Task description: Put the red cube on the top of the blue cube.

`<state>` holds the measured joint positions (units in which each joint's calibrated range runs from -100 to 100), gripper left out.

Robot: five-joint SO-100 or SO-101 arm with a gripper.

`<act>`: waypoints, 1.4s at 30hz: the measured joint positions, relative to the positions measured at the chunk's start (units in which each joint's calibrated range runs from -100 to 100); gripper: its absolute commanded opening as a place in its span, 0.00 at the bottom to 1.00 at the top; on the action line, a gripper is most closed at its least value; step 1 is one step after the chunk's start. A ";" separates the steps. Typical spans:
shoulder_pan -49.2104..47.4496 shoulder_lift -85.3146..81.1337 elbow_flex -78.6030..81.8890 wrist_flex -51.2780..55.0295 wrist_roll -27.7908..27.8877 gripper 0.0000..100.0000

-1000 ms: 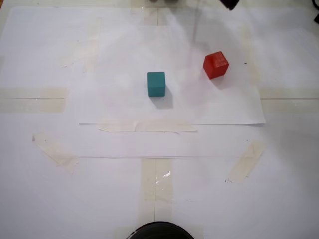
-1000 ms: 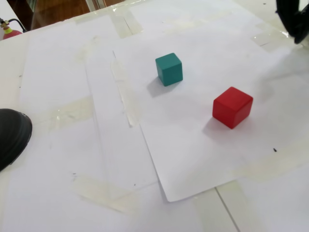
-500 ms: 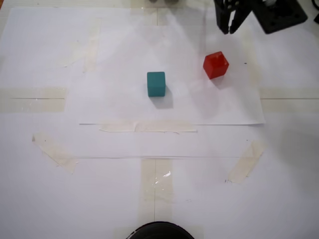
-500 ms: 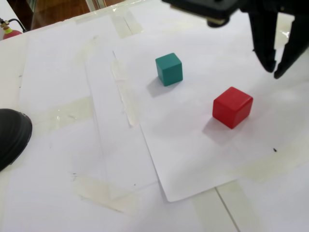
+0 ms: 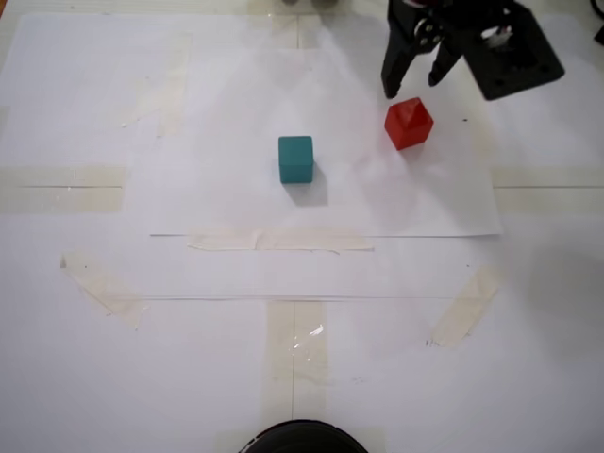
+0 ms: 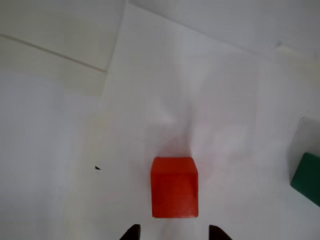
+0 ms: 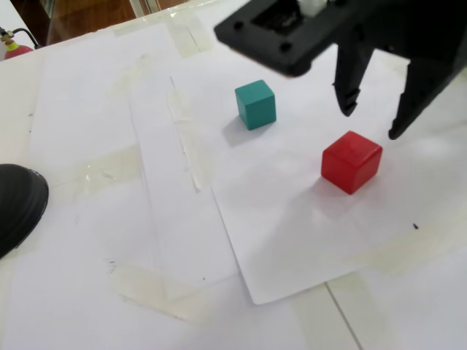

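Observation:
The red cube [image 5: 409,124] sits on white paper at the upper right of a fixed view; it also shows in the other fixed view [image 7: 352,161] and in the wrist view [image 6: 174,187]. The teal blue cube [image 5: 295,159] stands apart to its left, also seen in the other fixed view [image 7: 255,104] and at the wrist view's right edge [image 6: 307,178]. My black gripper [image 5: 413,83] hovers just above and behind the red cube, open and empty, its jaws spread about a cube's width. It shows in the other fixed view [image 7: 372,122] too. Its fingertips [image 6: 131,233] peek in at the wrist view's bottom edge.
White paper sheets [image 5: 236,208] taped with beige tape [image 5: 293,340] cover the table. A dark round object [image 5: 302,439] sits at the bottom edge of a fixed view and at the left edge of the other fixed view [image 7: 18,204].

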<state>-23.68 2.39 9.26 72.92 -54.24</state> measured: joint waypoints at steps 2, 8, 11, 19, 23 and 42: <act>0.00 0.78 0.00 -0.89 0.00 0.26; 0.00 2.52 -0.09 -3.17 0.00 0.28; -0.22 3.82 -0.09 -3.58 0.29 0.28; -0.80 6.68 -0.09 -6.18 0.54 0.28; -0.88 7.55 -0.09 -7.89 0.59 0.28; -0.88 7.55 7.14 -14.72 1.12 0.21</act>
<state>-24.56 9.93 16.40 58.19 -53.11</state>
